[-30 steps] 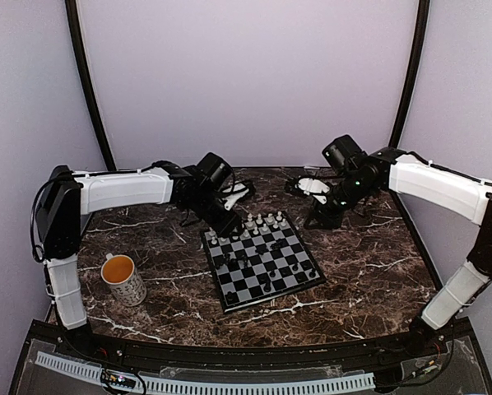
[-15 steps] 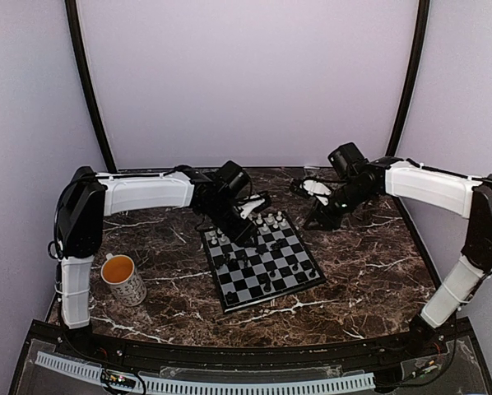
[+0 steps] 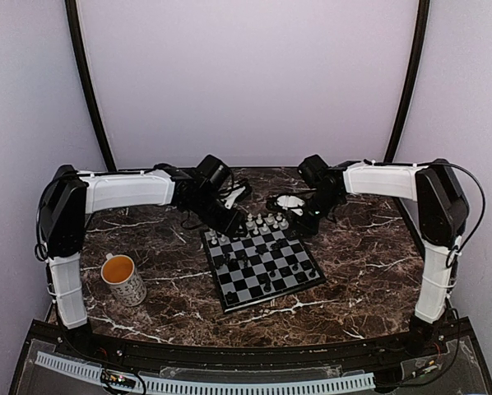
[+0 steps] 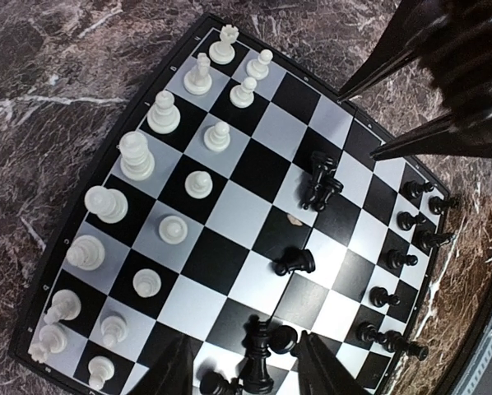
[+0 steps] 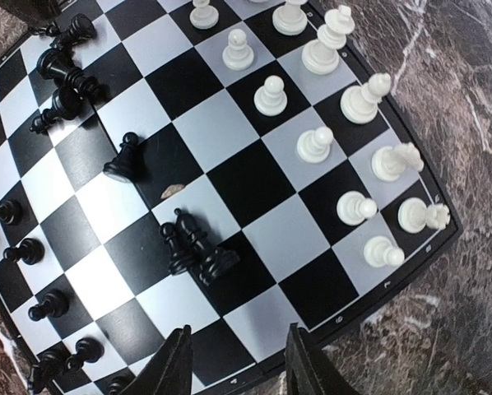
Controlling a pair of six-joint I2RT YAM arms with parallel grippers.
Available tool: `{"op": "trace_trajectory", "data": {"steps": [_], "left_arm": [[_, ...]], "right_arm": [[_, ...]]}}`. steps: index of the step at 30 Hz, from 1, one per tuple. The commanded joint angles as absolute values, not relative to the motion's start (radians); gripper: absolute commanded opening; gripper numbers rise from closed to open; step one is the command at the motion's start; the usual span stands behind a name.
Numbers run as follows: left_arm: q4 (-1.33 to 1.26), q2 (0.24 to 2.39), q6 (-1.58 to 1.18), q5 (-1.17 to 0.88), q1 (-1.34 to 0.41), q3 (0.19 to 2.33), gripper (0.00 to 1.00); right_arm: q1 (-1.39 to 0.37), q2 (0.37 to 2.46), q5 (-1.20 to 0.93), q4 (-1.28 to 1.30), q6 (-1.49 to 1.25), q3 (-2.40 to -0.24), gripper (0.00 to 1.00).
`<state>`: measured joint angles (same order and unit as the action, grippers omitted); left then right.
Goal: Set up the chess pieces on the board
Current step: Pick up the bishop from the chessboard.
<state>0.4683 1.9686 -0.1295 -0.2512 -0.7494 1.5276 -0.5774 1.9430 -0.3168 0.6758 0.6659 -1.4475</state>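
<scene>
Black fingers of the left gripper (image 4: 248, 372) are held apart with nothing clamped; a black piece (image 4: 259, 362) is seen between them. Likewise spread and empty is the right gripper (image 5: 236, 362), over the board (image 5: 283, 226). Mid-board, fallen black pieces (image 5: 198, 251) are heaped, and white rows (image 5: 315, 146) are set. Risk judged: the arms are crowded, so neighbours could be toppled.
</scene>
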Motion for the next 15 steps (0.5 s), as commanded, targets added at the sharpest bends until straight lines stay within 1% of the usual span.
{"op": "trace_trajectory", "data": {"steps": [1,7,15], "left_arm": [[0.405,1.857,-0.199,-0.272,-0.742,1.462,0.46],[0.378,1.798,-0.219,-0.281,-0.731,1.385,0.47],[0.357,1.771,-0.216,-0.273,-0.725,1.332,0.47]], "right_arm": [[-0.609,1.998,-0.278,0.693,0.736,-1.523,0.41],[-0.623,2.049,-0.273,0.702,0.792,-1.551,0.43],[-0.645,2.100,-0.249,0.723,0.849,-1.591,0.41]]}}
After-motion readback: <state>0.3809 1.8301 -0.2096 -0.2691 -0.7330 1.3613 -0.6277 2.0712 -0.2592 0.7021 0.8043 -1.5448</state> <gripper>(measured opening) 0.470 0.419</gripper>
